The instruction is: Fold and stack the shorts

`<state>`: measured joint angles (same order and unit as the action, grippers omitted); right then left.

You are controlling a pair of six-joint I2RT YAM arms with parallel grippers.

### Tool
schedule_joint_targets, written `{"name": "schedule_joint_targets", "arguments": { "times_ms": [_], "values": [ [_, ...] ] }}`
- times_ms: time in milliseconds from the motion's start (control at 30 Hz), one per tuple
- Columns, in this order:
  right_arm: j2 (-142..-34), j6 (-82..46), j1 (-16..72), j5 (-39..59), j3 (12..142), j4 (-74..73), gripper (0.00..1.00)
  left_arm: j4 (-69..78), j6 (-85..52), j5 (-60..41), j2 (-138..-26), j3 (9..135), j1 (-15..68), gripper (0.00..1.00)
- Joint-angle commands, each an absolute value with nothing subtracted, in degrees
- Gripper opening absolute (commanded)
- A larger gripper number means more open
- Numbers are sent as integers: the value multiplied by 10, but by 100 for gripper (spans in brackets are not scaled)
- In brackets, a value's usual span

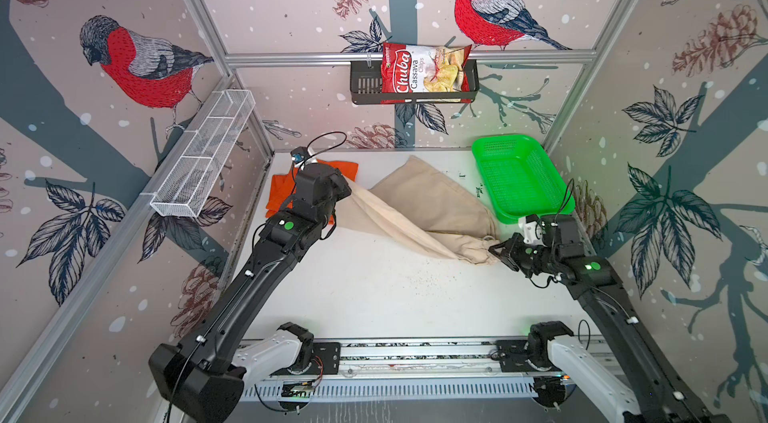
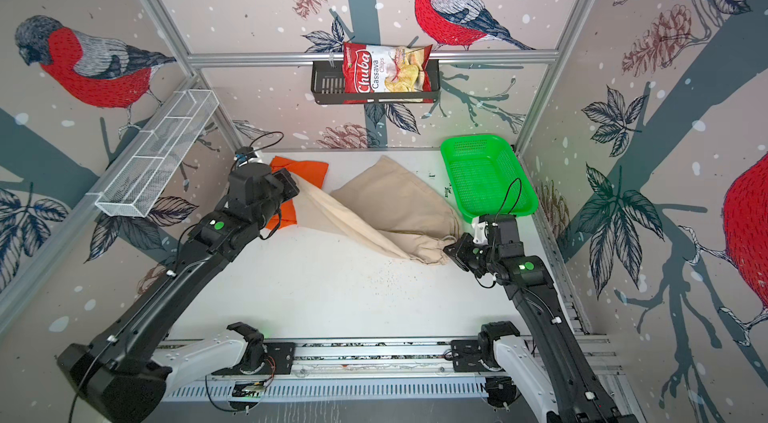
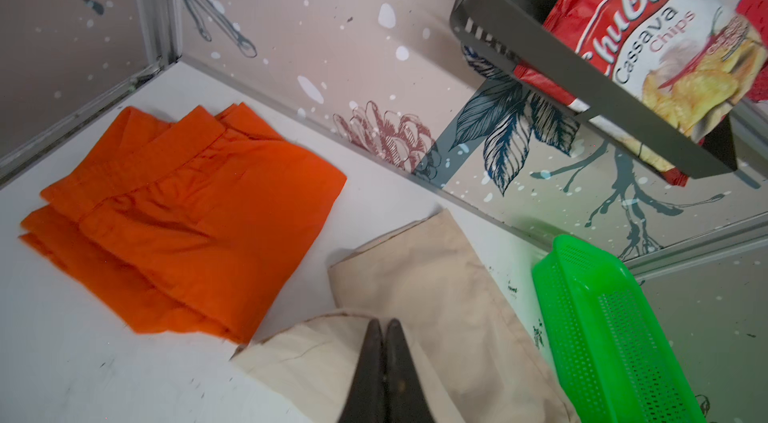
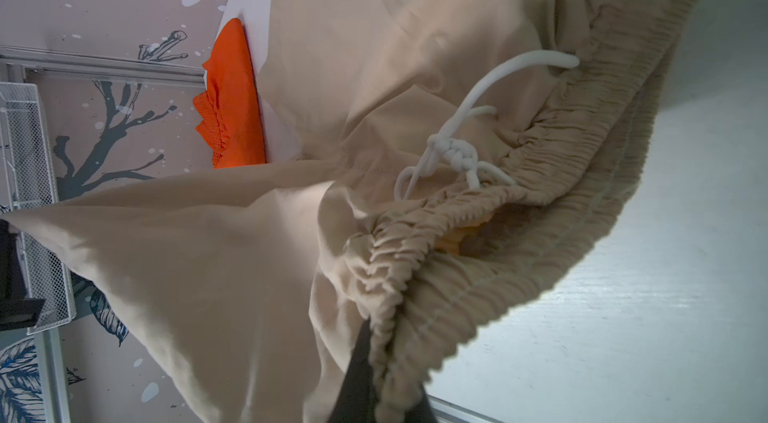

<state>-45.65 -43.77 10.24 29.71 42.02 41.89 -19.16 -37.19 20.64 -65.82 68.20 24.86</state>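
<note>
The orange shorts (image 1: 279, 195) (image 2: 309, 172) (image 3: 187, 213) lie folded at the back left of the table. The beige shorts (image 1: 428, 200) (image 2: 395, 203) (image 3: 419, 292) (image 4: 374, 80) are stretched slantwise between both grippers. One leg is lifted taut and the other leg lies flat. My left gripper (image 1: 348, 189) (image 2: 297, 188) (image 3: 384, 327) is shut on the hem of the lifted leg, just in front of the orange pair. My right gripper (image 1: 496, 249) (image 2: 451, 249) (image 4: 384, 344) is shut on the gathered waistband, near the knotted white drawstring (image 4: 453, 151).
A green mesh basket (image 1: 517, 176) (image 2: 486, 176) (image 3: 602, 338) stands at the back right, close behind my right wrist. A white wire rack (image 1: 203, 155) hangs on the left wall. A black shelf (image 1: 365, 84) on the back wall holds a chips bag (image 1: 424, 70). Bare white table (image 1: 374, 296) lies in front.
</note>
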Motion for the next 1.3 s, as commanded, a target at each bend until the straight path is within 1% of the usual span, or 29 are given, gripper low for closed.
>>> {"name": "schedule_joint_targets", "arguments": {
  "times_ms": [0, 200, 367, 600, 800, 1033, 1267],
  "values": [
    [-467, -402, 90, 323, 423, 411, 0, -114, -332, 220, -692, 708, 249, 0],
    [-495, -375, 56, 322, 432, 412, 0, -71, -308, 182, -781, 754, 249, 0],
    [-516, -357, 31, 320, 434, 410, 0, -52, -287, 182, -847, 796, 249, 0],
    [-561, -341, 16, 329, 434, 396, 0, -27, -258, 198, -936, 860, 248, 0],
    [-603, -330, 11, 327, 441, 391, 0, -1, -241, 183, -1016, 915, 248, 0],
    [-636, -330, 7, 325, 444, 365, 0, -33, -246, 173, -1113, 1002, 247, 0],
    [-681, -325, 5, 310, 459, 345, 1, -2, -256, 173, -1170, 1022, 247, 0]
  ]
}}
